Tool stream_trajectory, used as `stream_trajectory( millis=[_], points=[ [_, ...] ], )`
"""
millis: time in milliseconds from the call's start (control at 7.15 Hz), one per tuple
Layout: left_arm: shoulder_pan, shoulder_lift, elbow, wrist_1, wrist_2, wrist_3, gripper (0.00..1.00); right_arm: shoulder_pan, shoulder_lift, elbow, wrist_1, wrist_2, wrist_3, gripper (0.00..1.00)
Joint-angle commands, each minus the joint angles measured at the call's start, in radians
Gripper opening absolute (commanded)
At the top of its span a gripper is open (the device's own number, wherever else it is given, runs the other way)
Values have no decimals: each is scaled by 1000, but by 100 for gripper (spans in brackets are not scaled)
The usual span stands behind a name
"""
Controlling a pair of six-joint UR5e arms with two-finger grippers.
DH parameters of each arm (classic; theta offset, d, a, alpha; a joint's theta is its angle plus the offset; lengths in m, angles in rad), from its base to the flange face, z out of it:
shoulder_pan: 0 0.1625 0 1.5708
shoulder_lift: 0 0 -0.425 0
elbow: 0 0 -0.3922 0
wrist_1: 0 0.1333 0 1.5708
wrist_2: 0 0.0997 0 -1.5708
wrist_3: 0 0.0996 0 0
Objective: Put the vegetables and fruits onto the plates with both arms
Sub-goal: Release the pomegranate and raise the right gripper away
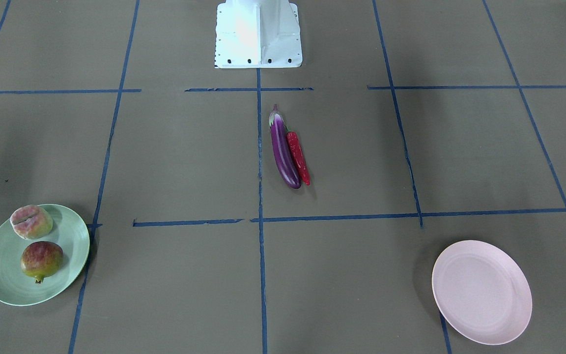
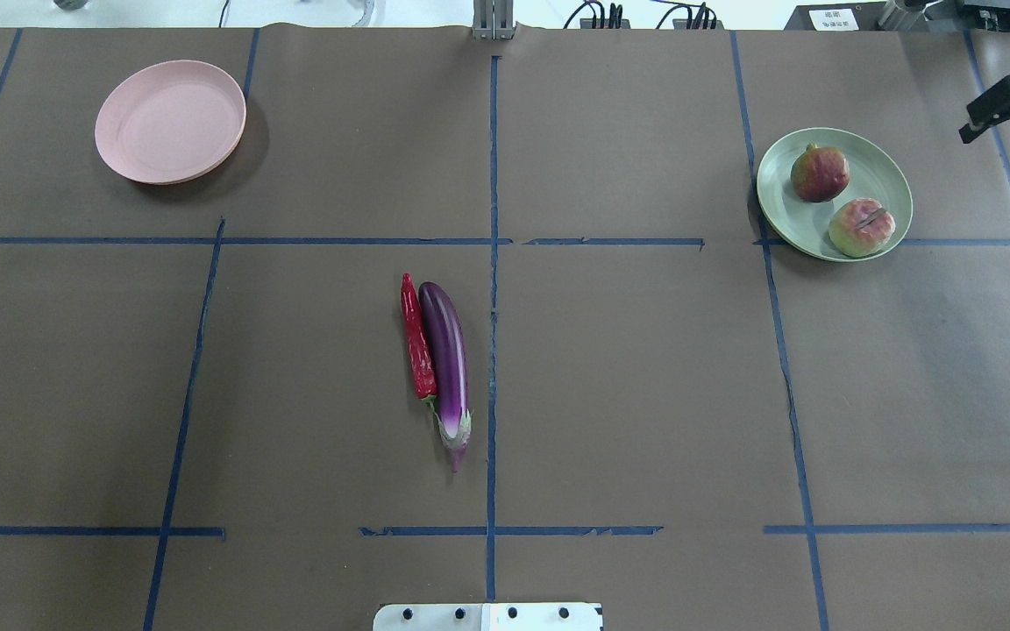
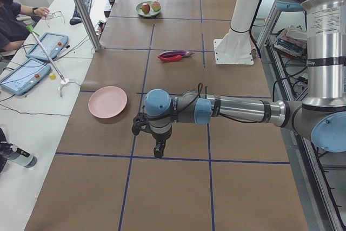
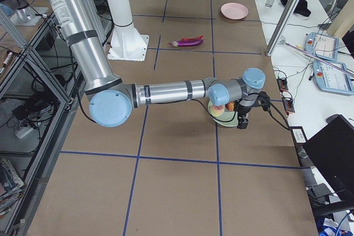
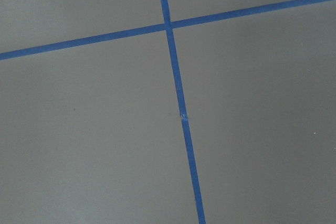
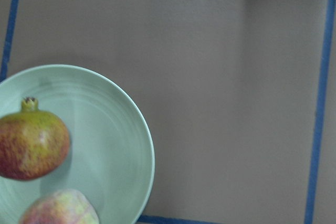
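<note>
The fruit half looks done: the peach (image 2: 862, 227) and the pomegranate (image 2: 819, 173) both sit on the green plate (image 2: 882, 180), near the bench's (image 2: 645, 394) far edge toward the robot's right end. The pink plate (image 2: 170, 121) lies bare near the far edge toward the left end.

The eggplant (image 2: 445, 350) and the chili (image 2: 417, 337) lie in the middle of the bench, side by side and touching along most of the chili's length. The eggplant's stem cap points toward the robot's edge.

The right pincer (image 2: 998, 133) hangs just beyond the green plate at the bench's right end, holding nothing, and its two fingers show apart in the overhead view. The left pincer (image 3: 157, 150) hangs over bare bench toward the left end, pointing down. It shows only in the side view, so I cannot tell whether it is wide or narrow, and nothing shows in it.

The eggplant is glossy and rounded, so it is probably slick and could roll or squirt out of a shallow pinch. The best hold is likely across its width at the thick middle, where it should balance. The chili leaves no gap on that side for a finger.

The chili is slim and looks light, and it lies low, so the fingers must come down almost to the bench. Taking it first, across its middle, should free the eggplant's flank.
</note>
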State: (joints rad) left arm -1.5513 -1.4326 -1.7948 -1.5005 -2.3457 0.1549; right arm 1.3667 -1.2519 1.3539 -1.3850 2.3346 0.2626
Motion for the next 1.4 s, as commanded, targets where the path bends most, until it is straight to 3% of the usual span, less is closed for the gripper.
stream_trajectory(
  millis=[0, 140, 419, 559, 839, 1118, 1258],
  points=[
    [0, -3, -11, -4, 2, 0, 100, 46, -206, 159, -3, 12, -11, 100],
    [-1, -3, -14, -4, 2, 0, 100, 49, -265, 204, -28, 12, -55, 100],
    [0, 0, -92, -1, 11, -3, 100, 90, -290, 331, -295, -16, -187, 100],
    [16, -5, -90, -4, 5, -8, 100, 91, -323, 379, -340, -85, -224, 100],
    [16, -32, -101, -125, 3, -8, 100, 91, -340, 375, -341, -78, -224, 100],
    [20, -49, -98, -202, -1, -18, 100, 91, -371, 384, -338, -67, -366, 100],
    [90, -93, -106, -195, -3, -198, 100, 94, -380, 384, -338, -61, -379, 100]
  ],
)
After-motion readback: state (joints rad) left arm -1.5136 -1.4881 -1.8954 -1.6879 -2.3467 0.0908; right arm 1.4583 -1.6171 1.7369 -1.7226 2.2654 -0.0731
